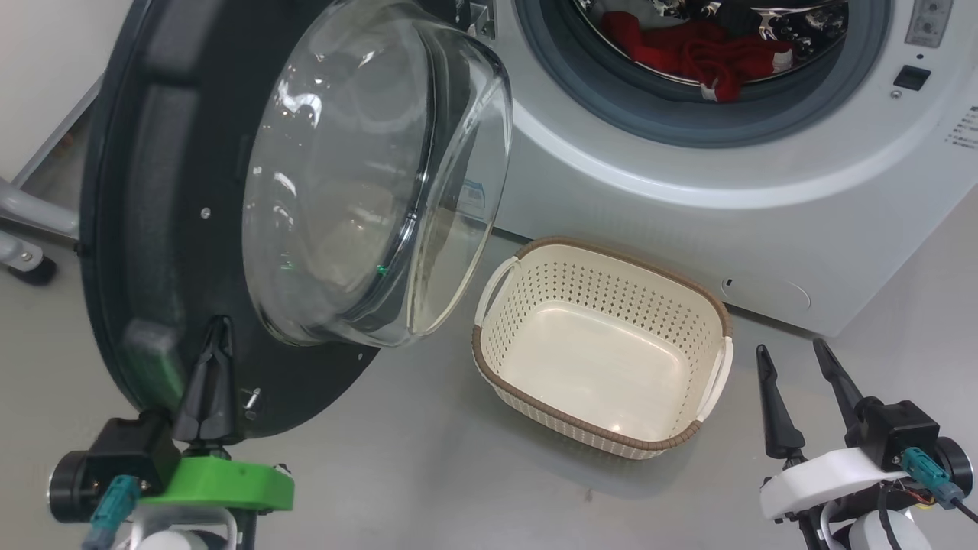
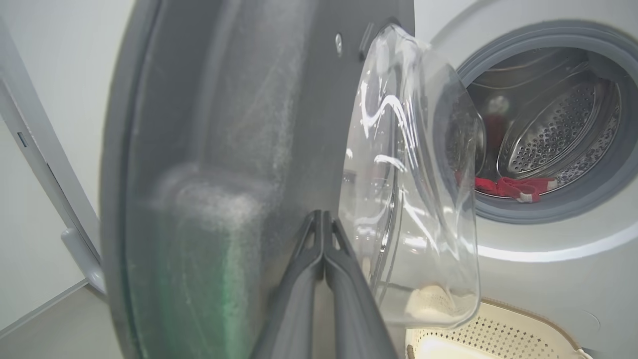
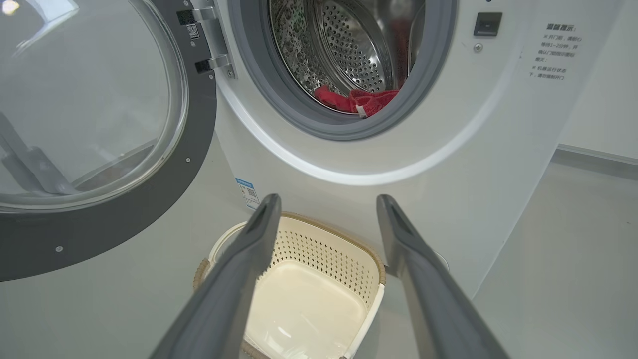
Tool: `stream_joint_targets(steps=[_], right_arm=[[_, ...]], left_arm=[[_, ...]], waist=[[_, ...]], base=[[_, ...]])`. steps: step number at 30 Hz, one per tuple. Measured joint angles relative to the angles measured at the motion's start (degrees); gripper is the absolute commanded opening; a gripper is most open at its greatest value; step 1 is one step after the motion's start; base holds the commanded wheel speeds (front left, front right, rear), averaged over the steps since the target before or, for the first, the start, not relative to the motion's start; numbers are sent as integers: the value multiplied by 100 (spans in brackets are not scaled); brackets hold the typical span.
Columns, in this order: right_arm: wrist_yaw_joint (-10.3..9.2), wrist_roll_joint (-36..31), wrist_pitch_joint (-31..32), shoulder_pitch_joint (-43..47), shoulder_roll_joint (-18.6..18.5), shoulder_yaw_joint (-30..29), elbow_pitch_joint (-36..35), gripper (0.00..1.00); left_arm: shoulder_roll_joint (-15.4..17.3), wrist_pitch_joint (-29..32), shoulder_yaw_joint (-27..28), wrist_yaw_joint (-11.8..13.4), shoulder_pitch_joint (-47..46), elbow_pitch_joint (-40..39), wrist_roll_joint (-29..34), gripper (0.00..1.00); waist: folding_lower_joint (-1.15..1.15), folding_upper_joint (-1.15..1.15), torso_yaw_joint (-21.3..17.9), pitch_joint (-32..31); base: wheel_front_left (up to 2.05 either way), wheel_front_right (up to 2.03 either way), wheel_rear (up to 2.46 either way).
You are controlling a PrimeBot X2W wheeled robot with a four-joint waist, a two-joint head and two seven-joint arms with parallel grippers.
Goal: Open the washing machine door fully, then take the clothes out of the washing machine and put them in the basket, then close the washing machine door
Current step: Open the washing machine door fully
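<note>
1. Black and glossy, the washing machine door (image 1: 153, 229) stands swung open at the left of the head view. Its inner face is turned toward the camera, and its clear glass bowl (image 1: 367, 176) bulges toward the middle of the frame.
2. The left tool (image 1: 220, 330) rises from the lower left of the head view on a green mount (image 1: 221, 485). Its two dark fingers are pressed together into a single point with nothing between them.
3. In the left wrist view those shut fingers (image 2: 301, 284) run up from the bottom middle to the door's dark inner face, just left of the bowl. Whether the tips touch the door cannot be told.
4. The right tool (image 1: 791, 347) sits at the lower right of the head view on a white mount (image 1: 825, 473). Its fingers are spread wide, point up the frame and hold nothing, above the grey floor (image 1: 428, 458).
5. The basket (image 1: 596, 283) stands upright on the floor in the lower centre, just in front of the washing machine (image 1: 649, 206) and just left of the right tool. In the right wrist view it lies beyond the two spread fingers (image 3: 234, 279).
6. The clothes (image 1: 688, 46) lie red at the bottom of the steel drum (image 3: 349, 50), behind the grey seal (image 1: 688, 122), at the top of the head view.
</note>
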Motion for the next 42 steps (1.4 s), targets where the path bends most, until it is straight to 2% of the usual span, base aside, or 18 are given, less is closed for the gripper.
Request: stream_joint_targets(steps=[17, 25, 32, 42], right_arm=[[44, -14, 0, -137, -49, -16, 2, 100], [47, -20, 0, -142, -68, -62, 12, 100], [49, -27, 0, -179, -67, -62, 21, 100], [93, -49, 0, -229, -66, -88, 73, 100]], left_arm=[[-16, -101, 1191, 2, -648, 850, -233, 0], [62, -132, 1438, 44, -1059, 1313, -427, 0], [254, -151, 1701, 45, -1351, 1723, -476, 0], [257, -234, 1684, 47, -1466, 2028, -476, 0]], waist=[[0, 0, -193, 208], [0, 0, -250, 271], [0, 0, -291, 302], [0, 0, -326, 248]], base=[[0, 0, 0], [0, 0, 0], [0, 0, 0], [0, 0, 0]])
